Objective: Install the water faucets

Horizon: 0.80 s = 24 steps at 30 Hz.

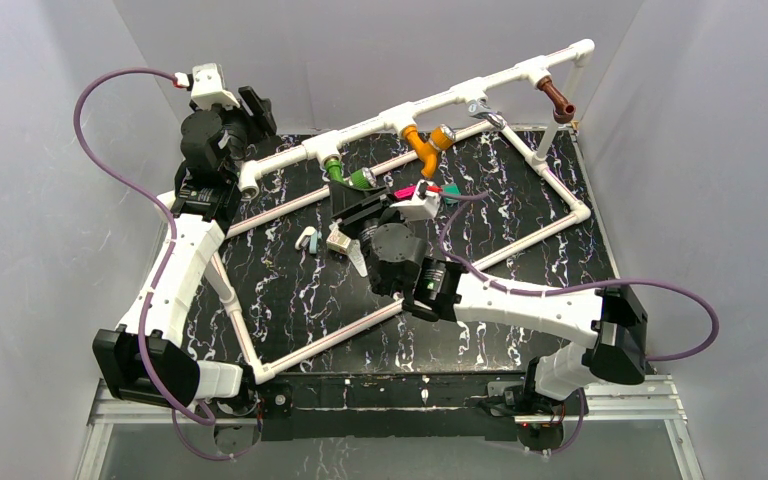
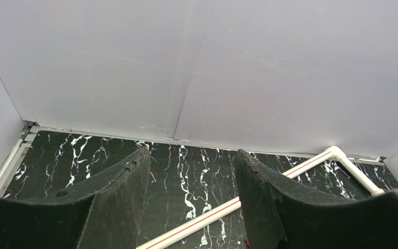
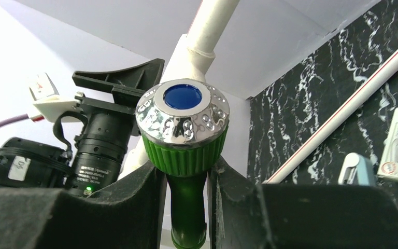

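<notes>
We see a black marbled table (image 1: pixel 290 300) filling the middle of the top view. On it lies a white pipe frame (image 1: pixel 480 90), whose raised bar runs from centre left up to the upper right corner.

The left arm (image 1: pixel 175 270) climbs the left side of the frame. The right arm (image 1: pixel 520 300) reaches from lower right toward the centre.

The left gripper (image 2: pixel 192 153) sits in the upper left of the top view. In its own camera the fingers (image 2: pixel 127 192) stand well apart, with only table and a run of pipe showing between them.

The right gripper (image 3: pixel 186 167) is closed narrowly on the green faucet (image 3: pixel 184 111). It pinches the green stem just under the ribbed collar and the chrome cap with its blue centre. In the top view this faucet hangs at the left fitting of the raised bar, just above centre. We cannot tell whether its thread is seated.

The orange faucet (image 1: pixel 422 145) hangs from the middle fitting of the bar. The brown faucet (image 1: pixel 558 100) hangs from the fitting near the upper right corner.

Two small pale pieces (image 1: pixel 307 238) lie on the table near the centre, just left of the right wrist.
</notes>
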Available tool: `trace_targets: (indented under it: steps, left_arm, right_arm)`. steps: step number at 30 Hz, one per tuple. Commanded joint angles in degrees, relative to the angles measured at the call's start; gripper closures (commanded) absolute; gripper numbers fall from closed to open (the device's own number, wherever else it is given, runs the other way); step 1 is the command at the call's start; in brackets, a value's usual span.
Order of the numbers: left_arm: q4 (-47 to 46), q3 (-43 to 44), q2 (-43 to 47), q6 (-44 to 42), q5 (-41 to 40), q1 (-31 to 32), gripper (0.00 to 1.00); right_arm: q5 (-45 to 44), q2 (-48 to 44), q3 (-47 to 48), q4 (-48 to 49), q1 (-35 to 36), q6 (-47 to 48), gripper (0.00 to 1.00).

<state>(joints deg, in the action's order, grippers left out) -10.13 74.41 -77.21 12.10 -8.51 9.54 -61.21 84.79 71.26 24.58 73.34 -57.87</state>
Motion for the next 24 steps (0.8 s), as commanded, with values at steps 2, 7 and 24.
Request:
trace_targets:
  steps: [2,7,24]
  left_arm:
    - [15.9,-8.2,-8.2,0.3,0.1,-0.4,0.42]
    - [15.8,-8.2,-8.2,0.4,0.3,-0.4,0.42]
    - [15.8,-8.3,-8.3,0.6,0.7,-0.3,0.42]
  right_arm:
    - [-0.9,-0.5,0.8,-10.0,-3.3,-11.5,0.99]
    - [0.5,-1.3,0.2,-10.9,-4.2,-15.3,0.99]
    - [3.4,-2.1,-0.1,-11.2,-5.8,-18.7,0.99]
